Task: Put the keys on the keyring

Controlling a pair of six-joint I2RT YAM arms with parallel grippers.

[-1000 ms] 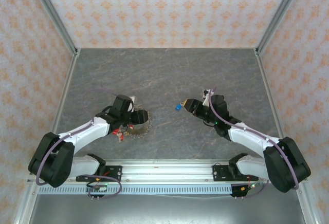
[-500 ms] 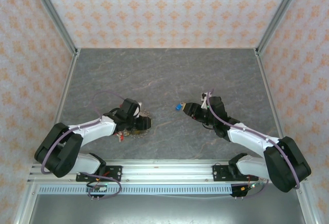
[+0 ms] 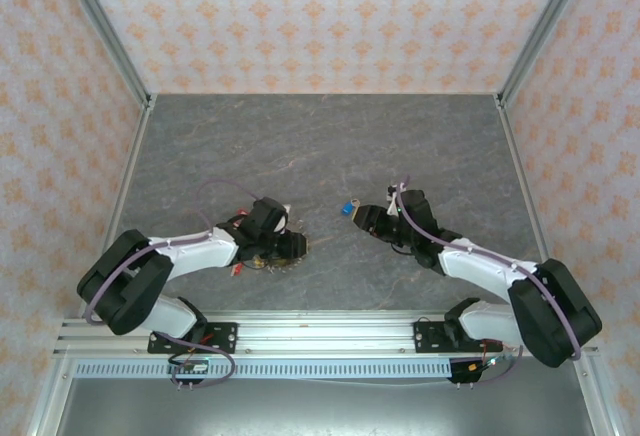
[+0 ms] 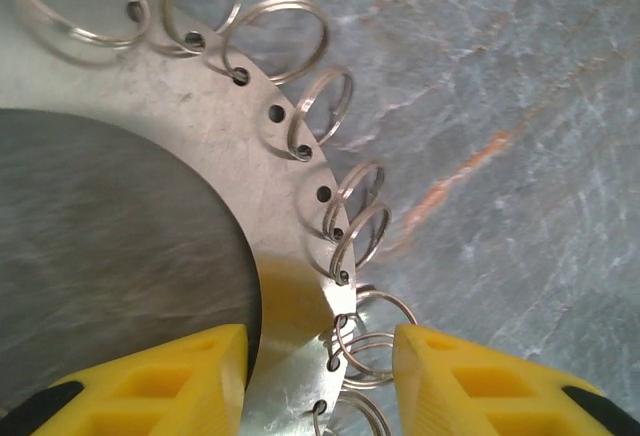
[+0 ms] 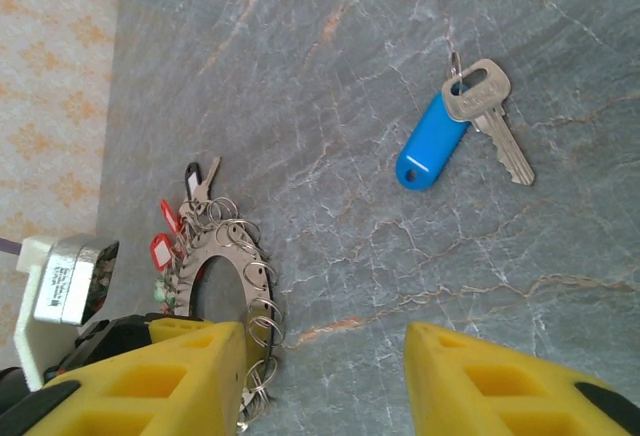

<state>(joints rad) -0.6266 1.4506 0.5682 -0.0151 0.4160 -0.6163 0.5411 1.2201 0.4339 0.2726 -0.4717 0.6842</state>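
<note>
Grey marbled table [image 3: 320, 146], orange-patterned walls [image 3: 300, 16] on three sides.

Your left gripper [image 3: 290, 248] sits low over the keyring [image 3: 262, 264], which lies flat on the table towards the near left. In the left wrist view, the yellow fingers [image 4: 170, 376] are partly open and straddle the ring's flat metal band [image 4: 150, 86] at its outer edge, with small split rings [image 4: 372, 341] between them. There's a gap on both sides of the band. Nothing is clamped that I can see, though I can't tell whether a pad touches the plate.

Your right gripper [image 3: 366, 218] is open and holds nothing. Its fingers [image 5: 150, 376] stand wide apart over bare table.

One loose key [image 5: 490, 116] with a blue tag [image 5: 432, 144] lies flat on the table just beyond the right gripper, well apart from the keyring. You can see red tags [image 5: 160, 251] and another key at the keyring's far rim.
</note>
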